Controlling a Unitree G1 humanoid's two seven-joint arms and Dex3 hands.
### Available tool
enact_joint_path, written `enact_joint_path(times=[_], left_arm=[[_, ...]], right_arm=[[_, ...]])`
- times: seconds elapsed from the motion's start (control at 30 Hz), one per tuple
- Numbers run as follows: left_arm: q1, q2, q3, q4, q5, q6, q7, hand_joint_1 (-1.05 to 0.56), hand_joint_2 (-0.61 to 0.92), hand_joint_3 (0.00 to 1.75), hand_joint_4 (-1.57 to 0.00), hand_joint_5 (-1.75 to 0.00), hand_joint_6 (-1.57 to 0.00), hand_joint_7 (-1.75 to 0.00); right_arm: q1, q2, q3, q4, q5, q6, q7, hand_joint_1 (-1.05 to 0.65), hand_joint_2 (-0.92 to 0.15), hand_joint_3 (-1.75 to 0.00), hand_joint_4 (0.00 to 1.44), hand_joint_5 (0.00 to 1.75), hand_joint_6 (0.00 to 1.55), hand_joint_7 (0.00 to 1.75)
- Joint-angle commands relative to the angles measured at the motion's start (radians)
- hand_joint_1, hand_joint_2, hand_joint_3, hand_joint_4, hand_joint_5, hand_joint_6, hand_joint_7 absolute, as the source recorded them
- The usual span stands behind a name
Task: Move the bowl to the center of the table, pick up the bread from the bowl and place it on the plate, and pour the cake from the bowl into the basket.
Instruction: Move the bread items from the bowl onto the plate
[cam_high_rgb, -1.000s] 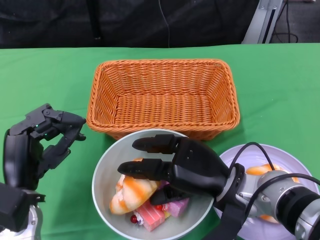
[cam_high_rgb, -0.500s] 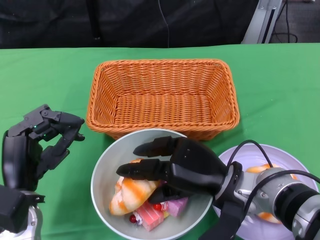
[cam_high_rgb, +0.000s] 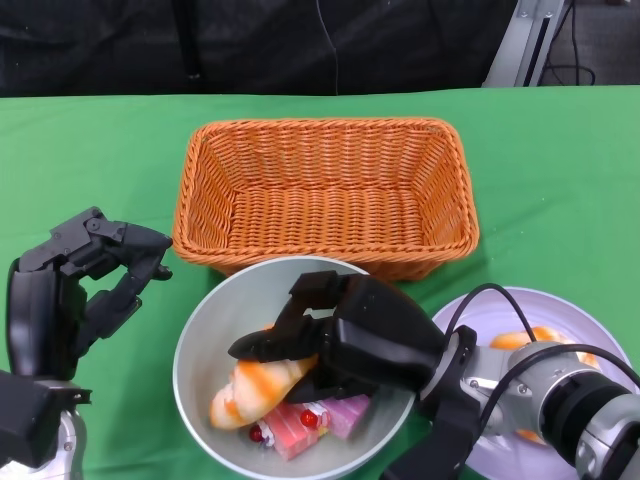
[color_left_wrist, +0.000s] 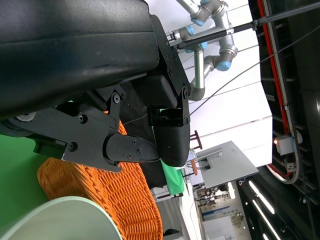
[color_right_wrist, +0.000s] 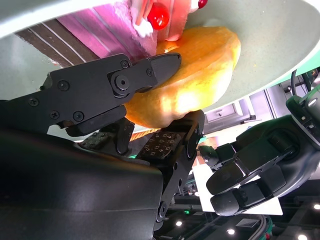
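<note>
Green cloth (cam_high_rgb: 90, 150) covers the table, with a dark curtain behind its far edge. On the cloth, a wicker basket (cam_high_rgb: 325, 190) sits at the middle toward the back, and nothing shows inside it. Just in front of the basket, touching or nearly touching its near wall, stands the pale grey-green bowl (cam_high_rgb: 205, 330). Inside the bowl lie the bread (cam_high_rgb: 255, 385), a long orange-and-cream roll, and beside it the cake (cam_high_rgb: 315, 418), pink slices with red berries on top.

The right hand (cam_high_rgb: 335, 340) reaches into the bowl from the right and its fingers (color_right_wrist: 125, 82) close around the bread; the right wrist view shows one finger pressed on the roll's top and a padded one beneath it, so the hand is about to grasp the bread, which is still inside the bowl. To the right of the bowl, behind that forearm, lies the white plate (cam_high_rgb: 575, 320), with an orange-and-white piece of food on it, mostly hidden by the arm.

The left hand (cam_high_rgb: 85, 285) hangs over the cloth left of the bowl, apart from it, fingers curled and nearly closed, holding nothing
</note>
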Motion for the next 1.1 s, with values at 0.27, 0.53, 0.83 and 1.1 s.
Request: enact_joint_path(times=[0.27,0.53,0.83,1.1], left_arm=[[-0.011,0.017,0.007,0.002,0.000,-0.013,0.009,-0.22,0.92,0.30,-0.84,-1.29,-0.95,-0.92],[-0.012,0.018,0.009,0.006,0.001,-0.016,0.009,-0.23,0.92,0.31,-0.84,-1.30,-0.94,-0.93],[-0.013,0.022,0.009,0.016,-0.007,-0.018,-0.003,-0.23,0.92,0.30,-0.84,-1.30,-0.94,-0.93],[-0.005,0.020,0.007,0.001,-0.015,0.001,-0.005,-0.23,0.92,0.29,-0.85,-1.27,-0.95,-0.91]], right_arm=[[0.013,-0.002,-0.005,0.000,0.002,0.007,0.008,-0.22,-0.92,-0.17,0.73,1.66,1.19,0.10],[0.011,-0.004,-0.004,-0.001,0.002,-0.026,-0.003,-0.14,-0.92,-0.11,0.70,1.75,0.78,1.13],[0.001,-0.005,-0.011,0.009,0.002,-0.074,-0.083,-0.03,-0.92,-0.14,0.74,1.75,0.51,1.74],[-0.001,-0.017,-0.033,0.000,0.010,-0.096,-0.090,-0.08,-0.92,-0.17,0.72,1.75,0.68,1.39]])
